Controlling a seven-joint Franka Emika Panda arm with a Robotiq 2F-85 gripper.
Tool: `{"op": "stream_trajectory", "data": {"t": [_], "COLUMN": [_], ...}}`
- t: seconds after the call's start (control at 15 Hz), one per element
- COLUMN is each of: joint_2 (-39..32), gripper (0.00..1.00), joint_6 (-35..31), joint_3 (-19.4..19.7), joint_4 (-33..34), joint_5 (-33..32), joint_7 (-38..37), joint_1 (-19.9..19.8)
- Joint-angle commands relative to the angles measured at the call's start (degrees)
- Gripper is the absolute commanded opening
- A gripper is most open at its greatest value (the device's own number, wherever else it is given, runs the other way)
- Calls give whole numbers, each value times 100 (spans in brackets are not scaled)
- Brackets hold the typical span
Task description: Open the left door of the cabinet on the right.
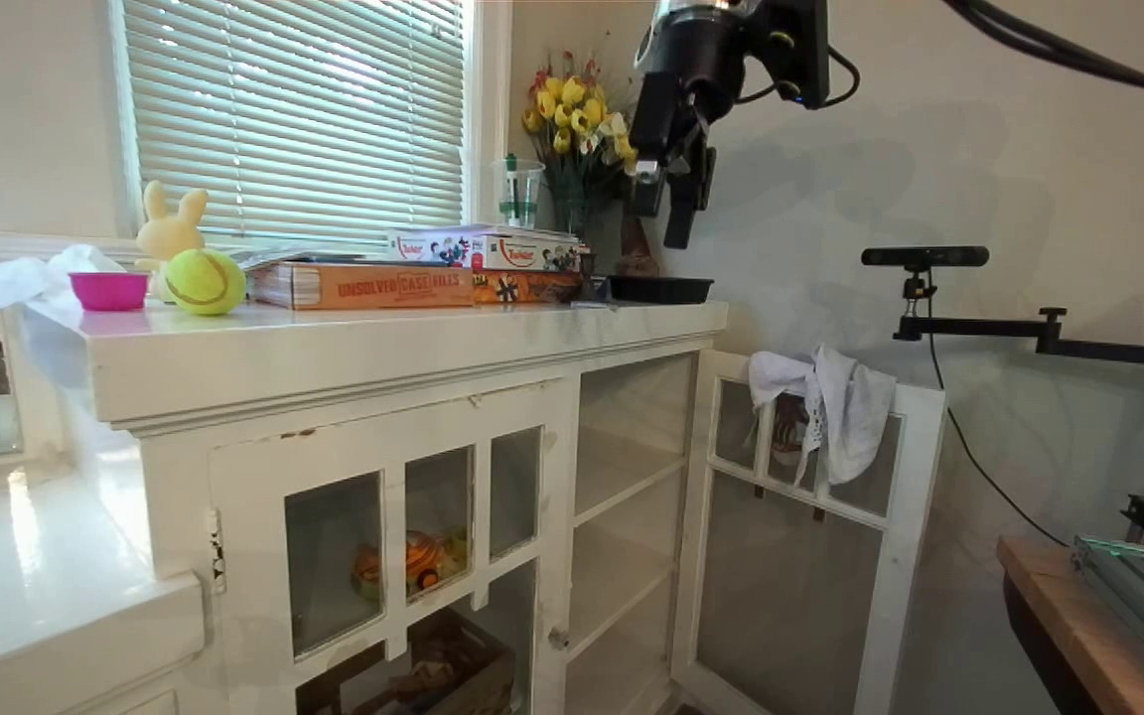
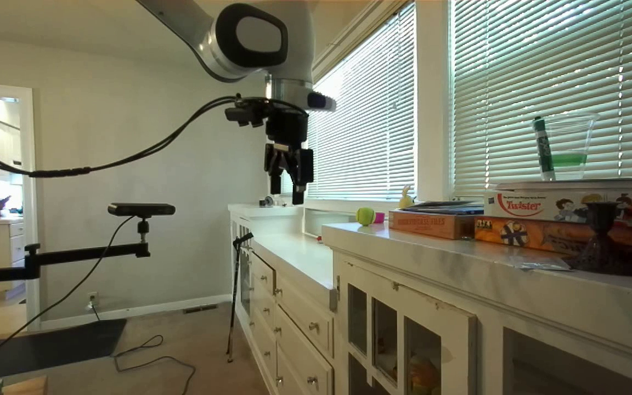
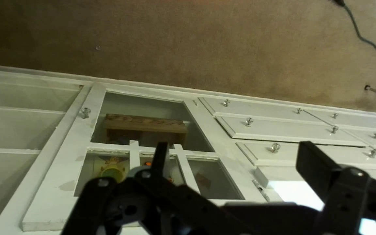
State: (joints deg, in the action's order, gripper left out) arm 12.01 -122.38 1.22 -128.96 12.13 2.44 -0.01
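The cabinet is a white sideboard; it also shows in another exterior view and the wrist view. Its left door has small glass panes, hinges at the left edge and a clear knob near the free edge. In the wrist view the left door lies against or very near the frame, its free edge standing slightly proud. The left door is cut off below in an exterior view. My gripper, also seen from elsewhere, is open, empty, above cabinet-top height, apart from the door.
The twin door stands wide open with a white cloth over it. Game boxes, a tennis ball and a pink bowl stand on top. A drawer unit adjoins. A camera on an arm stands nearby.
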Motion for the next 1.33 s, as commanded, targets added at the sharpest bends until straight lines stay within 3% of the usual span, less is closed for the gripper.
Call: {"op": "stream_trajectory", "data": {"t": [0.0, 0.6, 0.87, 0.93, 1.0, 1.27], "joint_2": [19, -211, -429, -393, -372, -379], "gripper": [100, 100, 100, 100, 100, 100], "joint_6": [-372, -679, -646, -598, -599, -599], "joint_3": [105, 764, 1014, 1038, 964, 994], "joint_4": [-430, -1330, -1317, -1274, -1342, -1312], "joint_5": [-186, 303, 624, 824, 451, 600], "joint_7": [-152, -84, 188, 324, 78, 167], "joint_1": [-170, -636, -747, -720, -761, -763]}}
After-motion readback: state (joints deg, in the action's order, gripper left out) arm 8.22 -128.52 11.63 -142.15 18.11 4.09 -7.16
